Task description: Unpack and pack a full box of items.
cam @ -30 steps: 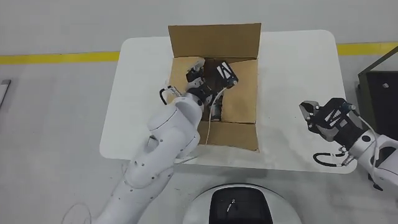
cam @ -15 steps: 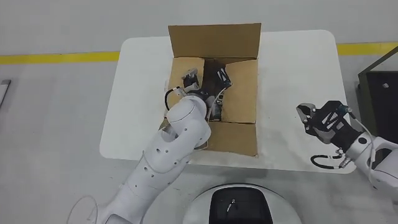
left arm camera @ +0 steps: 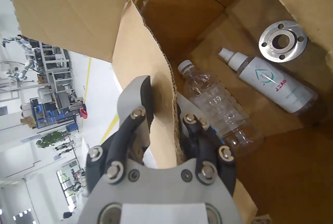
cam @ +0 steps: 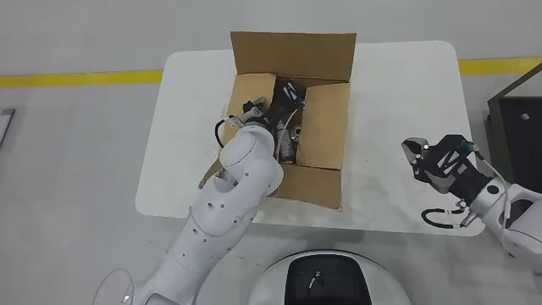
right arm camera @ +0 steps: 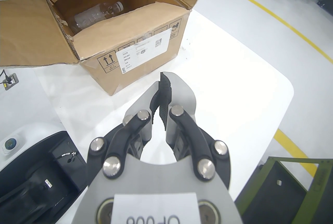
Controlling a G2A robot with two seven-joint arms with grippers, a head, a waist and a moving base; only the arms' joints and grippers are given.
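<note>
A: You're working on the opening step, I'd say. Your left gripper [left arm camera: 162, 104] is pinching the left flap [left arm camera: 140, 53] of the cardboard box [right arm camera: 135, 32], with one finger outside the flap and the other inside.

B: The box is sitting mid-table, reaching toward the far edge of the table [cam: 398, 76]. Every item I can see is lying inside it, so unpacking looks barely begun.

A: A clear plastic bottle [left arm camera: 213, 108], a white spray bottle [left arm camera: 273, 82] and a metal flange [left arm camera: 282, 41] are lying on the box floor, near one another.

B: Next you're probably needing to fold that flap outward and let go. Then you'd be reaching in for the plastic bottle, which is lying nearest your fingers.

A: Watch the right flap [cam: 326, 127]. It's leaning in over the opening and covering the flange's side.

B: Your right gripper [right arm camera: 162, 95] is hanging over the table's near right corner, fingers pressed together and holding nothing. A dark green rack [right arm camera: 286, 183] is standing just off the right edge.
</note>
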